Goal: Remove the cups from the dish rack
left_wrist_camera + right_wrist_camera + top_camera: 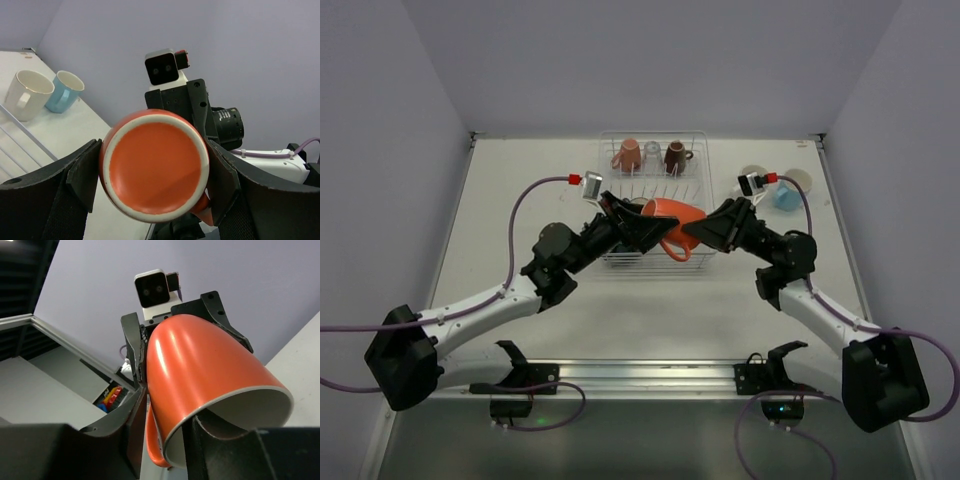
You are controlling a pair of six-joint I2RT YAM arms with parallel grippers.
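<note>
We looked down on a pale, off-white table (pixel 650 310) boxed in on three sides by plain lavender-grey walls: a back wall (pixel 650 60), a left wall (pixel 380 150) and a right wall (pixel 910 130), all bare. The light was soft and even, and only faint shadows lay on the table. A silver metal rail (pixel 650 372) ran along its near edge, with a darker grey strip (pixel 650 450) below. In the right wrist view, a metal frame edge (pixel 65 337) bordered a dark, slatted space (pixel 25 290).
</note>
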